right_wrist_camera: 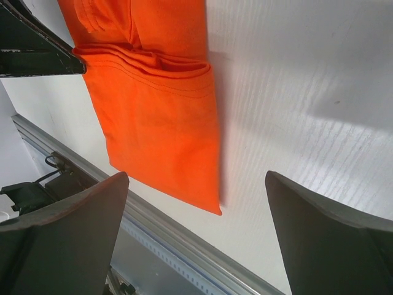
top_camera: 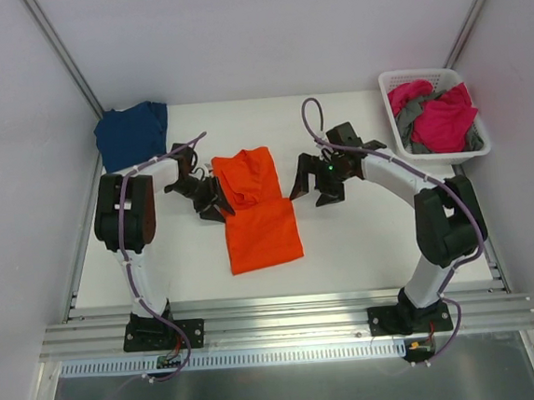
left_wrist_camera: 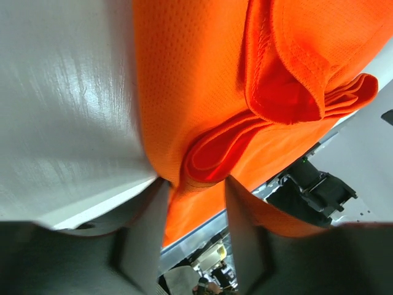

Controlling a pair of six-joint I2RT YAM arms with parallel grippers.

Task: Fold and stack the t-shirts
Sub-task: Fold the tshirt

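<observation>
The orange t-shirt [top_camera: 262, 224] lies mid-table, its lower half flat and its upper half bunched and doubled over. At its left edge my left gripper [top_camera: 217, 197] is part open around a thick fold of it. In the left wrist view that orange t-shirt fold [left_wrist_camera: 209, 153] sits loose between the tips of my left gripper [left_wrist_camera: 196, 184]. My right gripper [top_camera: 314, 190] hovers just right of the shirt, open and holding nothing. In the right wrist view the orange t-shirt [right_wrist_camera: 159, 123] lies flat beyond my right gripper [right_wrist_camera: 196, 176]. A navy t-shirt [top_camera: 132, 132] lies folded at the back left.
A white slotted basket [top_camera: 397, 78] at the back right holds magenta pink t-shirts [top_camera: 444, 121] and a grey one [top_camera: 409, 113]. The table's near edge meets a metal rail [top_camera: 286, 306]. Grey walls close in on both sides.
</observation>
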